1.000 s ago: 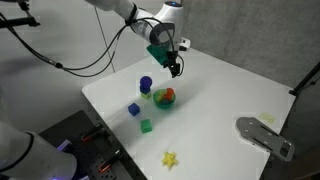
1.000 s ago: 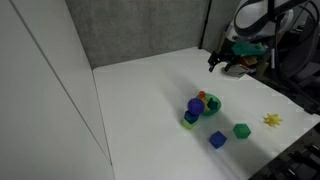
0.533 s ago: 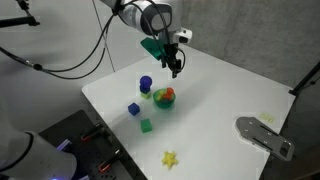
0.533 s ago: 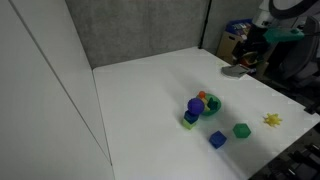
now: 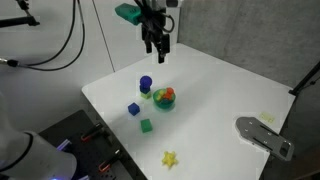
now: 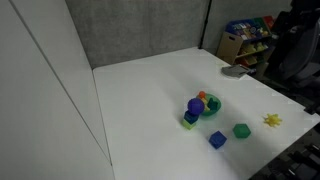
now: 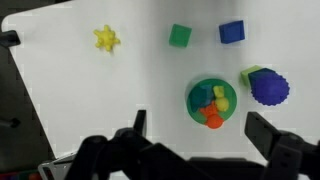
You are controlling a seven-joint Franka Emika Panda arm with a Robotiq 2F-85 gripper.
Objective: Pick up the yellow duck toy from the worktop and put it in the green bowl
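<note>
The yellow duck toy (image 7: pixel 221 97) lies inside the green bowl (image 7: pixel 192 108) together with an orange toy (image 7: pixel 212 120) and a teal piece. The bowl stands near the middle of the white worktop in both exterior views (image 5: pixel 164 101) (image 6: pixel 208 108). My gripper (image 5: pixel 155 52) hangs high above the table, back from the bowl, open and empty. In the wrist view its two fingers (image 7: pixel 200 130) frame the bowl from far above.
A purple ridged piece (image 7: pixel 268 88) on a dark blue block on a lime block stands just beside the bowl. A blue cube (image 7: pixel 232 32), a green cube (image 7: pixel 180 36) and a yellow star (image 7: pixel 106 39) lie apart on the worktop. A grey metal plate (image 5: pixel 265 135) sits at one table edge.
My gripper has risen further above the table and moved away from the bowl. The toys and bowl have not moved.
</note>
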